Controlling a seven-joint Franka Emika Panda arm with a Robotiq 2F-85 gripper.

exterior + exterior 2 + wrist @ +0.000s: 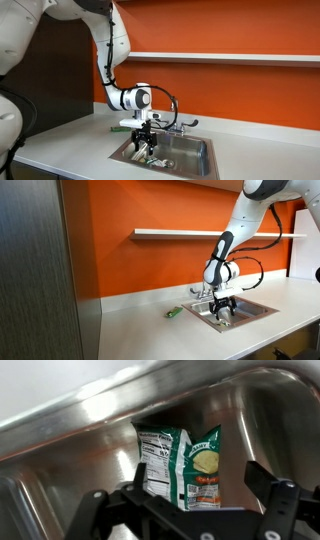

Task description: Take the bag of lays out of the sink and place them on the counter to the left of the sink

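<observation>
A green bag of Lays (190, 465) lies in the steel sink (80, 440), its back label and chip picture facing the wrist camera. My gripper (195, 488) is lowered into the sink with its two fingers spread on either side of the bag. The right finger stands clear of the bag and the left finger is close to its edge. In both exterior views the gripper (146, 140) (224, 308) hangs down inside the sink basin (195, 165) (258, 310). The bag is too small to make out there.
A faucet (176, 118) (200, 292) stands at the back of the sink. A small green object (173, 312) lies on the white counter (150, 325) beside the sink. A shelf (200, 233) runs along the orange wall above.
</observation>
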